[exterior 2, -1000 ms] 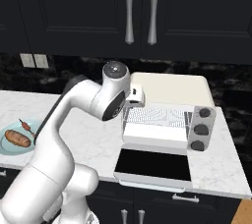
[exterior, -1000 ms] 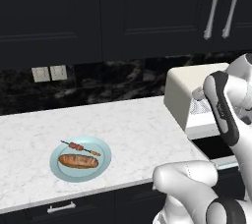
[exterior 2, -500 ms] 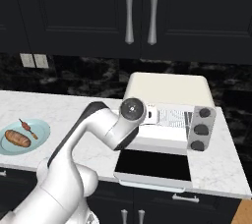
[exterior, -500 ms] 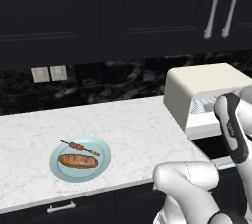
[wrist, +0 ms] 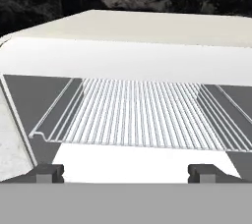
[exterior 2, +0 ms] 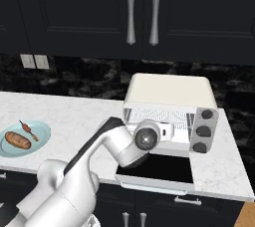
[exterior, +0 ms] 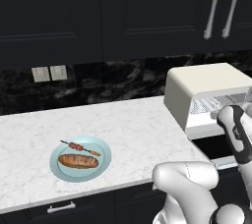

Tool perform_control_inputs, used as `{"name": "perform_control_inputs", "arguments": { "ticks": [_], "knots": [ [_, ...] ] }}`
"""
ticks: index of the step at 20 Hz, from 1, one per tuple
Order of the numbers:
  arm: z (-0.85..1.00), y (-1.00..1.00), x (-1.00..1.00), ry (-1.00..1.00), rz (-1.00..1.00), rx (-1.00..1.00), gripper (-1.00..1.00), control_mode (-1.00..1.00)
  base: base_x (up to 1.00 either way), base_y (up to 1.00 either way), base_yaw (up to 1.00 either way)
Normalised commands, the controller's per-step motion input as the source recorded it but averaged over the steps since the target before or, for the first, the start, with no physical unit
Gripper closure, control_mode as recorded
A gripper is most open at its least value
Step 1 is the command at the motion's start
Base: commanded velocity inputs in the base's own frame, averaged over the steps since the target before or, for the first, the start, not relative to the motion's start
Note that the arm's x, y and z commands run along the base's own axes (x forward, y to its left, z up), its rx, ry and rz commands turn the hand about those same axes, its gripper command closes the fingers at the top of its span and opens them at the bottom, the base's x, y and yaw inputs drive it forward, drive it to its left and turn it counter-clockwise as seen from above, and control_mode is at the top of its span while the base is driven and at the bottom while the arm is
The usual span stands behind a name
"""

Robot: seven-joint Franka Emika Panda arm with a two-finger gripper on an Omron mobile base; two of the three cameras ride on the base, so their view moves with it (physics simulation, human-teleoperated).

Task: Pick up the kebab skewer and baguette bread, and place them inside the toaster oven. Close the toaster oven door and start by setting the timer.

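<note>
Kebab skewer [exterior: 80,147]: we see it lying across the far part of a pale blue plate [exterior: 103,161], just behind the loaf.
Baguette bread [exterior: 78,161]: we find it on the same plate, lengthwise, just beside the skewer; whether the two touch we cannot tell.
Plate: it sits on the white marble worktop [exterior: 133,125], toward its front edge, well apart from the oven.
Toaster oven [exterior 2: 169,91]: cream box at the other end of the worktop; we see its wire rack [wrist: 142,115] bare, and three dark knobs [exterior 2: 203,131] down its right side.
Toaster oven door [exterior 2: 154,169]: folded down flat in front of the oven, dark glass facing up.
Claw [wrist: 127,171]: we see its two dark tips set wide apart with nothing between them, pointed into the oven mouth just above the lowered door.
Skewer and loaf relative to claw: both lie well off to the claw's left, across the worktop.
Backdrop: dark cabinets with silver handles [exterior 2: 130,9], black stone backsplash, two wall outlets [exterior: 49,73].
</note>
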Motion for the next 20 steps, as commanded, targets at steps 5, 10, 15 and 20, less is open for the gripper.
{"name": "perform_control_inputs", "arguments": {
  "ticks": [5, 10, 15, 20],
  "knots": [
    [-0.09, -0.43, 0.21, -0.06, 0.0, 0.0, -1.0, -1.0, 0.0, 0.0, 0.0],
    [-0.05, -0.31, 0.47, -0.04, 0.0, 0.01, -1.0, -1.0, 0.0, 0.0, 0.0],
    [-0.11, -0.2, 0.45, -0.03, 0.0, 0.01, -1.0, -1.0, 0.0, 0.0, 0.0],
    [-0.15, -0.2, 0.03, 0.01, 0.0, 0.01, -1.0, -1.0, 0.0, 0.0, 0.0]
  ]
}}
